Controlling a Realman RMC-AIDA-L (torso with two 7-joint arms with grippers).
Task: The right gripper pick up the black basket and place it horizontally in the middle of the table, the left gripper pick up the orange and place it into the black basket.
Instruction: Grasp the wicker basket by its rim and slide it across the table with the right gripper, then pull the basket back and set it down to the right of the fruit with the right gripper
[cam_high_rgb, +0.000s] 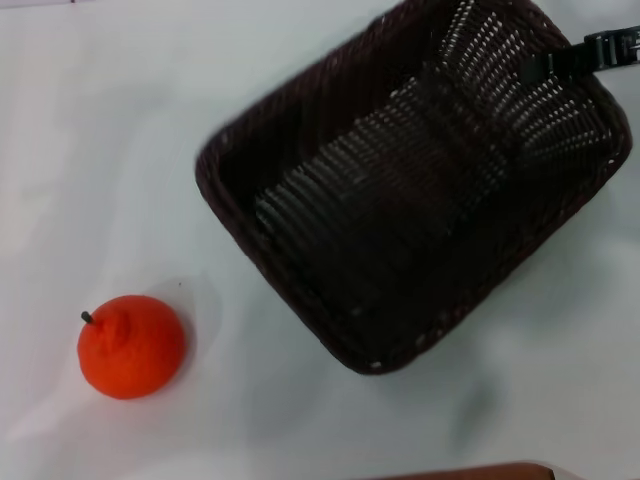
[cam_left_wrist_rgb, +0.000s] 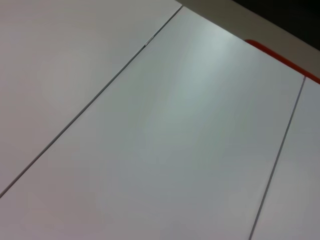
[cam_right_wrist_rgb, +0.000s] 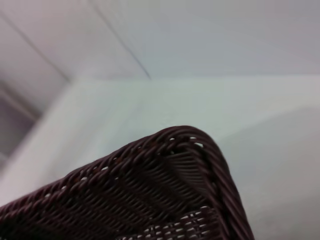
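Observation:
The black basket (cam_high_rgb: 400, 200) fills the upper right of the head view, skewed diagonally and looking raised off the white table (cam_high_rgb: 130, 130). My right gripper (cam_high_rgb: 545, 66) reaches in from the right edge and is shut on the basket's far right rim. A rim corner of the basket (cam_right_wrist_rgb: 170, 190) shows close up in the right wrist view. The orange (cam_high_rgb: 131, 346) sits on the table at the lower left, stem up, well apart from the basket. My left gripper is out of view; its wrist view shows mostly white panels (cam_left_wrist_rgb: 150, 140).
A brown edge (cam_high_rgb: 470, 471) shows at the bottom of the head view. The left wrist view shows thin seams between white panels and a red-orange strip (cam_left_wrist_rgb: 280, 59) at the far edge.

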